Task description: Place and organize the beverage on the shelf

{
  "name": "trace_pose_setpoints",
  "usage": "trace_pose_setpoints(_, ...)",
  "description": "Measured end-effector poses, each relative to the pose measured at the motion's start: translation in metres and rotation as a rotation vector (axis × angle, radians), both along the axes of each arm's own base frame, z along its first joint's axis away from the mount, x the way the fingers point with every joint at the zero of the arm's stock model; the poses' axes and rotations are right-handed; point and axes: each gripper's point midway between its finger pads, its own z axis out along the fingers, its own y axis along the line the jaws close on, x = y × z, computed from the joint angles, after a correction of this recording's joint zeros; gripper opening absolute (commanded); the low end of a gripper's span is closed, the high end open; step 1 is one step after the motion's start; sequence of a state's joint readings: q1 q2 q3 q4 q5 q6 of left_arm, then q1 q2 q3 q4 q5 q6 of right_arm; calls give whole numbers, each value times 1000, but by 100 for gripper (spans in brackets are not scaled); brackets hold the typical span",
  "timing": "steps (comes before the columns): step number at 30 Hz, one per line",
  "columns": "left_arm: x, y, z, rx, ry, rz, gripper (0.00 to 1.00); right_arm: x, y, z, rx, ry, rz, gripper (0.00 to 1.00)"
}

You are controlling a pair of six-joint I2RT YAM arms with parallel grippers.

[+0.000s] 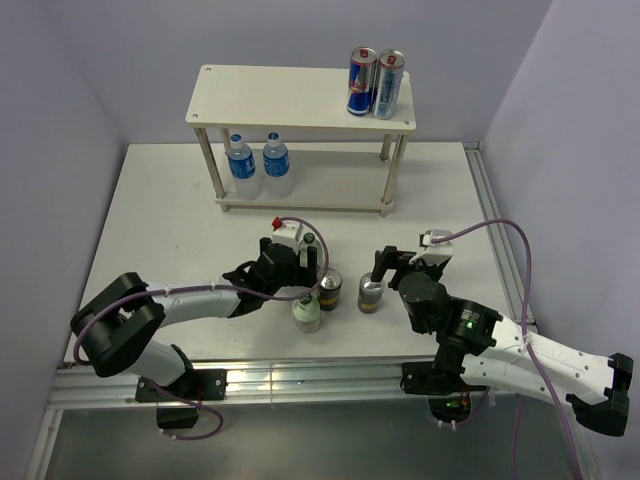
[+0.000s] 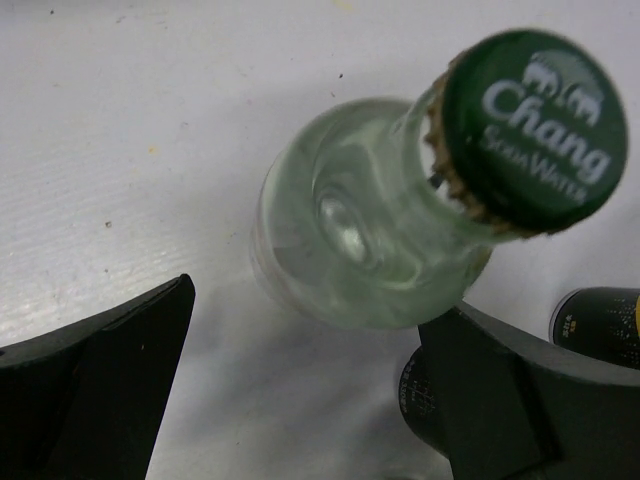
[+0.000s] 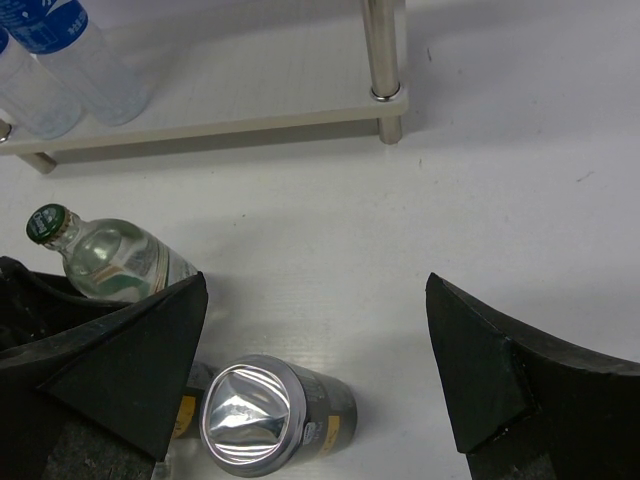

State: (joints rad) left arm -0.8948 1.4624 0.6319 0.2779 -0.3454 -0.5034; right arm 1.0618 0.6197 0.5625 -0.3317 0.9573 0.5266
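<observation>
Nearest the arm bases on the white table [image 1: 170, 230] stands a clear glass bottle with a green cap [image 1: 307, 312], upright and apart from both grippers. Just at its 1 o'clock is a short dark can [image 1: 330, 290]. A short gold-green can with a silver top [image 1: 371, 295] stands at 3 o'clock of the dark can, near it but not touching. The right gripper [image 3: 315, 300] hangs over the gold-green can with its black fingers spread wide. In the right wrist view the can sits between them, close to the finger at the view's left and well apart from the other, so nothing is clamped. A little farther, at 12 o'clock of the near bottle, a second clear green-capped bottle printed "Chang Soda Water" [image 2: 350, 230] stands just ahead of the fingers of the left gripper [image 2: 308, 305]. Those fingers are also held wide apart. One finger is clearly away from the glass; the other is right beside it, and whether it touches I cannot tell. At the table's 12 o'clock end stands the low two-tier shelf of pale cream boards [image 1: 280, 95]. Two blue-labelled plastic water bottles [image 1: 241, 165] stand side by side at the 9 o'clock end of its lower tier. Two tall blue-and-silver cans [image 1: 361, 82] stand together at the 3 o'clock end of its top tier.
</observation>
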Motion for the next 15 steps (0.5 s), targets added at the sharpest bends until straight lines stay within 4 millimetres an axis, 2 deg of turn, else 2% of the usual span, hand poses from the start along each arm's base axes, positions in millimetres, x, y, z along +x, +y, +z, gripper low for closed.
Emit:
trace_pose_setpoints(12,25,-25,7,-10,-67,-12,99,0,0,0,-1,1,0,96)
trace_pose_setpoints(15,30,-29,7,-9,-80,-9,79,0,0,0,-2,1,0,96)
